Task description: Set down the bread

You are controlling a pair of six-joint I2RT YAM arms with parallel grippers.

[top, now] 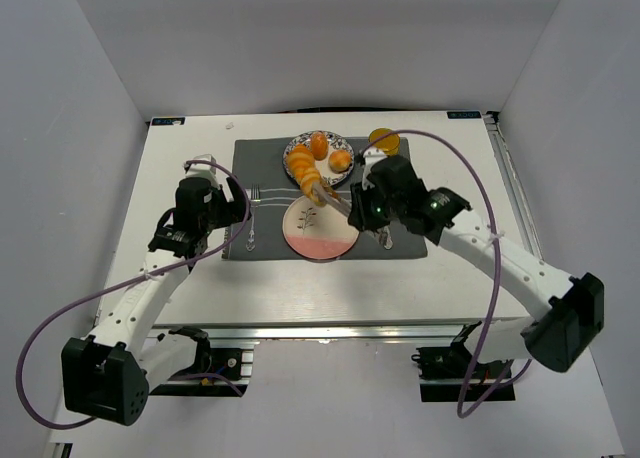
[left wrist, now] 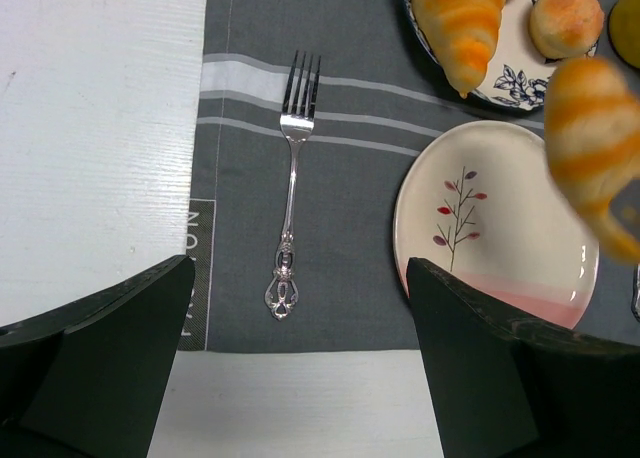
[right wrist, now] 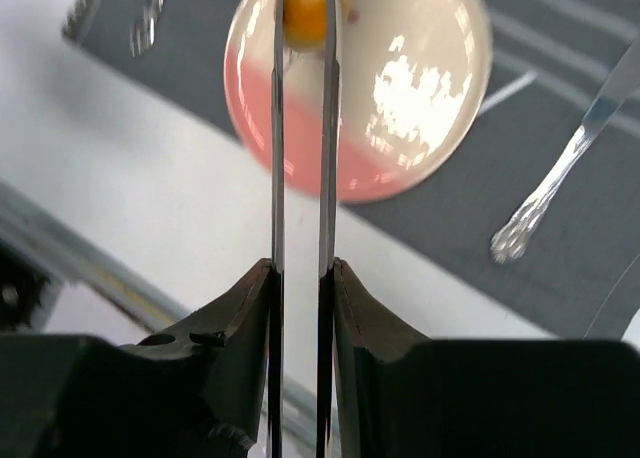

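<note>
My right gripper [right wrist: 302, 278] is clamped tight on thin metal tongs [right wrist: 277, 128]. Their flat blades pinch the bread [right wrist: 303, 13], a ridged golden roll, over the far rim of a glossy cream-and-pink plate [right wrist: 420, 128]. Beyond it, a patterned plate [left wrist: 510, 83] holds a croissant [left wrist: 460, 18] and a round bun [left wrist: 565, 18]. My left gripper [left wrist: 300, 273] hangs wide open and empty above a silver fork [left wrist: 290, 198] on the grey mat [left wrist: 350, 178].
</note>
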